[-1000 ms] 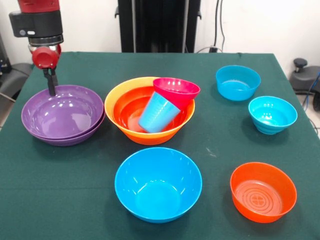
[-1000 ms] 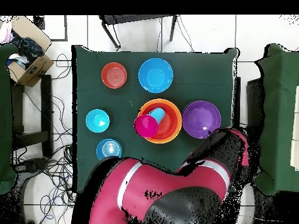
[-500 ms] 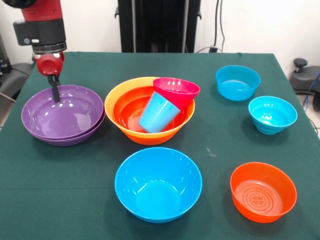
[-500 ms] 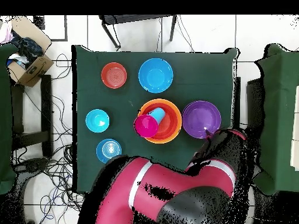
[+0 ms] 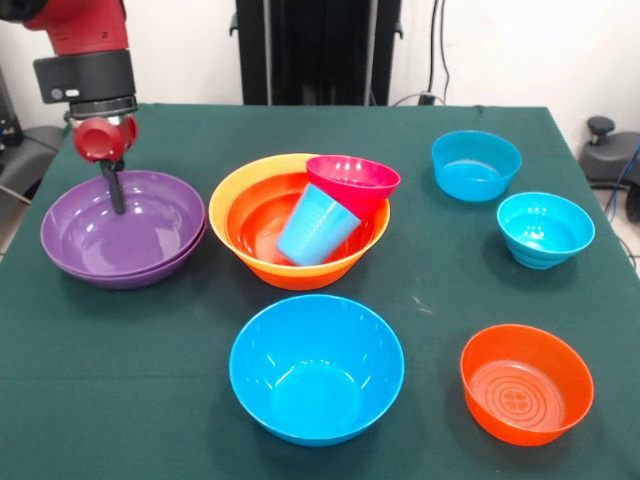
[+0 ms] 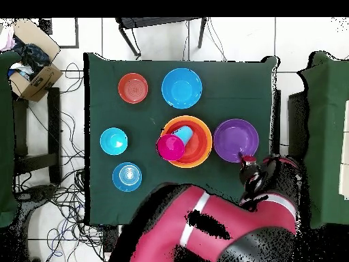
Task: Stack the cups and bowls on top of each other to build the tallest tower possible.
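While the tower (image 5: 298,235) holds only a few pieces, five bowls stay loose; gripper (image 5: 117,192) pinches the purple bowls' (image 5: 122,231) rim nearest the robot.

Around the green table: a box, cables, chairs and white floor.

A dark green cloth (image 5: 200,400) covers the table and hangs over its edges. In the overhead view a cardboard box (image 6: 34,68) sits open on the floor off the table's upper left corner, with dark and blue items inside that are too small to tell. Black cables (image 6: 65,198) trail in loops over the white tiled floor (image 6: 238,37) along the table's left side. A black chair frame (image 6: 160,27) stands past the table's top edge. In the front view a black stand (image 5: 318,50) rises against the white wall (image 5: 500,50) behind the table.
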